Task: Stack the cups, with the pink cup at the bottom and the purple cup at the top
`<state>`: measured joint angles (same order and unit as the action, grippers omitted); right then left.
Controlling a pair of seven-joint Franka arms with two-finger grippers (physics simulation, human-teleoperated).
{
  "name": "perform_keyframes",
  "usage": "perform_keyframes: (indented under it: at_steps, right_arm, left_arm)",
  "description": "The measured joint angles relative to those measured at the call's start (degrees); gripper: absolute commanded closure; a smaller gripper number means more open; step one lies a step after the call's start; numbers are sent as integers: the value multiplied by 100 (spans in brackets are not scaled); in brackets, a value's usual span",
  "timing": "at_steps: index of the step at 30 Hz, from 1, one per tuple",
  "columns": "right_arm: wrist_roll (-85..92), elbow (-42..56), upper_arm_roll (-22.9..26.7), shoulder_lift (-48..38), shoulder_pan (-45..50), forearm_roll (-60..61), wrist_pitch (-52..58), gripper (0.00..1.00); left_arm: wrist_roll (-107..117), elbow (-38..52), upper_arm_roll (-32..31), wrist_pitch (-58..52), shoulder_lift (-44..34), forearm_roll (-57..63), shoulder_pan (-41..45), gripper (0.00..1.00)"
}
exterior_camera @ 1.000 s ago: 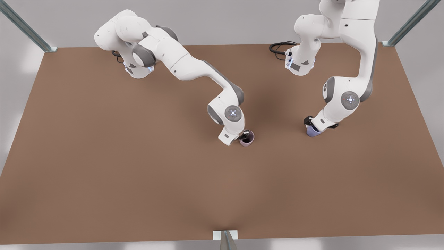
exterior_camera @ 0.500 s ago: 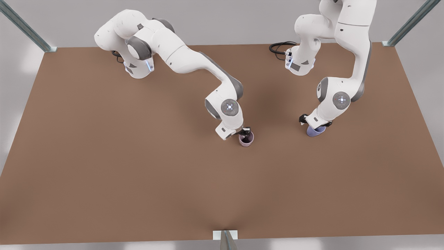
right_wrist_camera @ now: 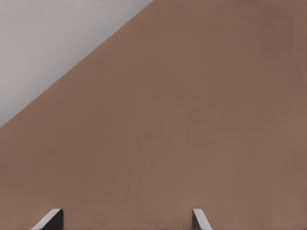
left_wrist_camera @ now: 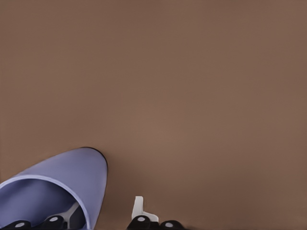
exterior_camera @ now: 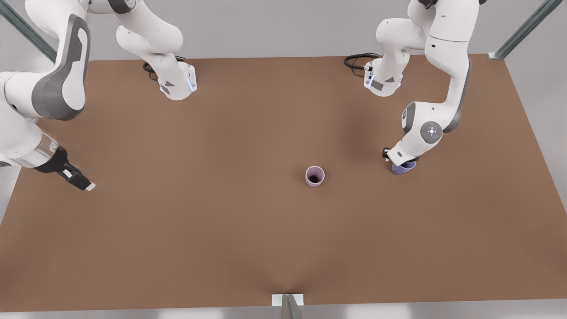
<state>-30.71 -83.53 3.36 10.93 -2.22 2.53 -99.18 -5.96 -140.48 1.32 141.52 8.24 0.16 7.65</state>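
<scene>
The pink cup (exterior_camera: 314, 176) stands upright and alone near the table's middle, its dark inside showing. The purple cup (exterior_camera: 404, 168) sits on the table toward the front view's right, under the left gripper (exterior_camera: 400, 161). In the left wrist view the purple cup (left_wrist_camera: 72, 177) has one finger inside its rim and the other finger (left_wrist_camera: 138, 209) outside its wall, with a gap to the wall; the left gripper (left_wrist_camera: 105, 213) is open. The right gripper (exterior_camera: 83, 182) hangs high at the front view's far left, open (right_wrist_camera: 127, 218), holding nothing.
The brown table (exterior_camera: 199, 230) carries both arm bases at its back edge (exterior_camera: 177, 86) (exterior_camera: 383, 82), with a black cable (exterior_camera: 356, 60) beside one. Metal posts stand at the back corners. A small bracket (exterior_camera: 288, 301) sits at the front edge.
The right gripper left the pink cup's rim and swung far away to the front view's left. The left arm shifted slightly over the purple cup. Both cups stayed put.
</scene>
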Motion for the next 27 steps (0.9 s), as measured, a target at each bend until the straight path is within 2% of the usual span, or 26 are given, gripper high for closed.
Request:
perform_keyframes:
  at_steps: [2, 4, 10, 17, 24, 27]
  right_arm:
    - [350, 152, 4, 242, 190, -118, 121, 0]
    - [662, 214, -2, 399, 272, -277, 81, 0]
    - [1411, 245, 22, 432, 234, -417, -61, 0]
    - [2021, 255, 15, 447, 284, -443, -135, 0]
    - [2434, 255, 22, 425, 251, -448, -149, 0]
    - [2567, 256, 18, 428, 275, -451, -168, 0]
  left_arm:
    - [1, 1, 0, 17, 11, -1, 0, 55]
    - [2, 6, 0, 31, 17, -2, 0, 60]
    - [4, 12, 0, 91, 96, -2, 0, 64]
    - [24, 22, 7, 137, 107, 15, 0, 77]
    - [69, 252, -7, -49, -146, 28, -3, 79]
    - [100, 632, -199, -353, -351, 29, -84, 79]
